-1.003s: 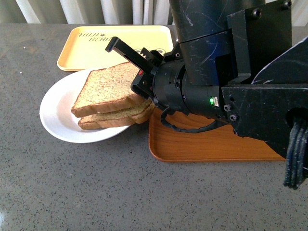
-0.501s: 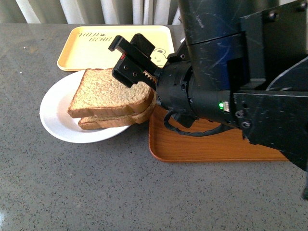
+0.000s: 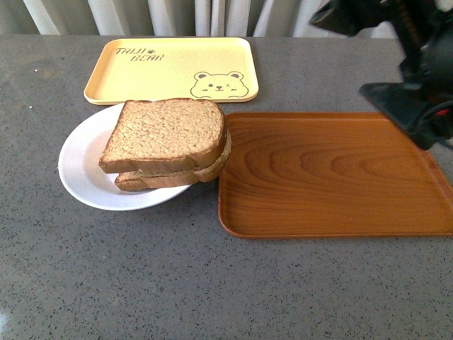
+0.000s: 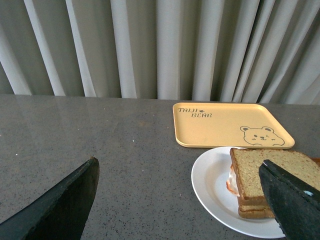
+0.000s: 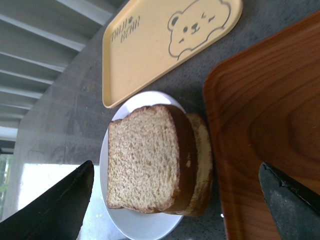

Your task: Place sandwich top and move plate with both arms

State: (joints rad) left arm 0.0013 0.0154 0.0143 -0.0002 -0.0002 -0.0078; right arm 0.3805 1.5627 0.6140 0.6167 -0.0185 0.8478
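We are recording the sandwich top [image 3: 166, 131] lying stacked on the plate [image 3: 79, 170]. The bear tray [image 3: 163, 67] is sitting just behind the plate and the wooden tray [image 3: 333, 173] just right of it. The left gripper [image 4: 175, 210] and right gripper [image 5: 172, 207] are gaping wide, holding nothing.

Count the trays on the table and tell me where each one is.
2. The yellow bear tray lies behind the white plate. The brown wooden tray lies right of the plate. Nothing suggests a hidden one.

We can read both markings. On the yellow tray [image 3: 141, 81] are two dark printed lines: the lower says "BEAR", the upper "TAIJI".
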